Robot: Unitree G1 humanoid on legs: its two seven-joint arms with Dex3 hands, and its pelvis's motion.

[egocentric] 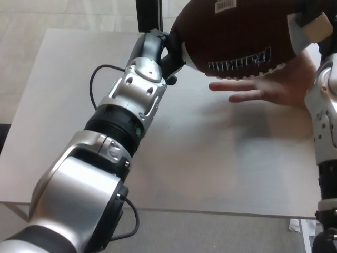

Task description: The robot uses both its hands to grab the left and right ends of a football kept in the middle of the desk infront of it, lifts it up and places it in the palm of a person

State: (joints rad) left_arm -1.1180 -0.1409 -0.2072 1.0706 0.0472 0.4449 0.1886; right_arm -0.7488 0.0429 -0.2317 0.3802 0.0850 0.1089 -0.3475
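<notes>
The football [237,37] sits at the far right of the scene, raised above the desk [63,105]. The left hand [171,52] is against the ball's left end; the right hand [310,23] is against its right end, at the far right edge of view. A person's hand [268,87] lies palm up directly beneath the ball, above the desk, fingers pointing left. The left arm [121,121] runs from near left to far centre over the desk.
</notes>
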